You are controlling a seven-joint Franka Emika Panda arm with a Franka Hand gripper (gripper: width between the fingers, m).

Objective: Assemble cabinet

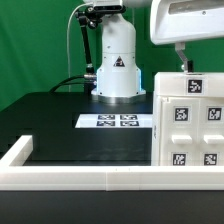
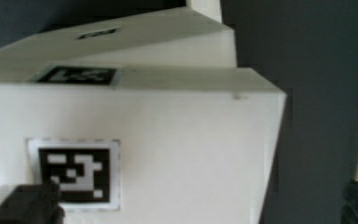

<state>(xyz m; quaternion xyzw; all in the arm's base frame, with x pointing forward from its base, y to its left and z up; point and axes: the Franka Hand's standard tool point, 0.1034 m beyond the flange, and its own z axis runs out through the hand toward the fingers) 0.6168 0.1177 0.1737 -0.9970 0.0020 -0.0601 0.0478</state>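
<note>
The cabinet [image 1: 190, 118] is a matte white box at the exterior view's right, standing on the black table, with several square black-and-white tags on its front. My gripper [image 1: 184, 64] hangs from the white hand just above the cabinet's top edge. In the wrist view the cabinet [image 2: 176, 120] fills most of the picture, very close, with one tag on its top face and one on the near face. One dark fingertip [image 2: 23, 205] shows at the edge beside the near tag. The other finger is at the bottom-right edge. My gripper [image 2: 194, 208] stands wide open, holding nothing.
The marker board [image 1: 118, 121] lies flat on the black table in front of the white robot base [image 1: 116, 65]. A long white rail [image 1: 70, 168] edges the table's front and turns back at the exterior view's left. A green backdrop stands behind.
</note>
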